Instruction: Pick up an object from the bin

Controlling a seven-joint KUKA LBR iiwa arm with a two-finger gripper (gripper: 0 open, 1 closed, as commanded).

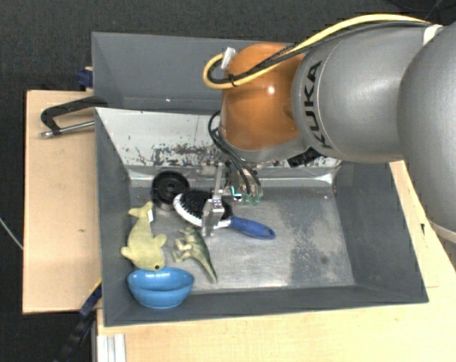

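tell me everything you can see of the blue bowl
The bowl is small, round, glossy blue, plastic by its look. It sits upright, open side up, nothing visible inside, in the bin's lower-left corner against the near wall. A yellow plush rests at its back rim; a green dinosaur's tail ends close by its right.

Blue bowl [160, 287] at front left, yellow plush animal [143, 243] just behind it. Beside those, a green toy dinosaur [201, 256]. Farther back, a black round piece [170, 186].
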